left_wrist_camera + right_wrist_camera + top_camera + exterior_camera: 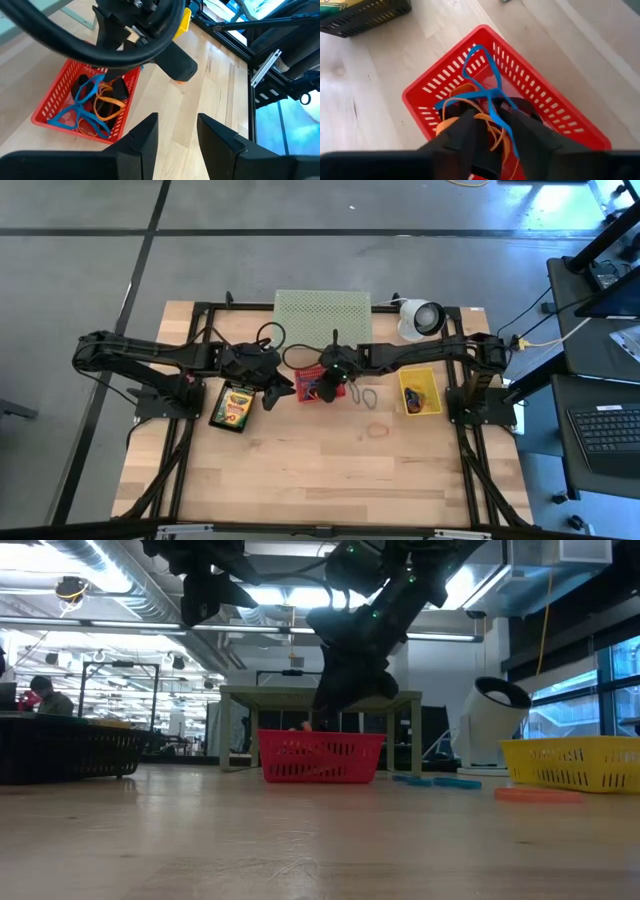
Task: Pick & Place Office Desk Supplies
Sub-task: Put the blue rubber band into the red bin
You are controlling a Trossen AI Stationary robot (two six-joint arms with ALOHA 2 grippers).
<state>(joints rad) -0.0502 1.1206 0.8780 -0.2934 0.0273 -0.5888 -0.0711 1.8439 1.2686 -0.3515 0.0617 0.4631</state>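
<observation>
**Rubber bands going into the red basket, a few strays left**

I have the right gripper (pixel 490 131) hanging directly over the red basket (pixel 322 383) at the centre of the high view. Its jaws stand slightly apart, with a blue rubber-band loop (pixel 481 80) lying in the basket below them. Under it, orange loops (pixel 470 117) and something dark already lie in the basket.

The left gripper (pixel 177 134) waits just left of the basket, jaws parted and empty, beside the black tray (pixel 233 405) that holds a crayon box (pixel 236 401).

By my reckoning the sort is well along: the red basket has a tangle of bands, the black tray has crayons, and the yellow bin (pixel 420 391) at centre right holds small items I cannot make out. Still out on the wooden surface (pixel 330 480) are two blue-grey loops (pixel 367 396) right of the red basket and an orange loop (pixel 377 430) below it. Those look like my remaining picks.
</observation>
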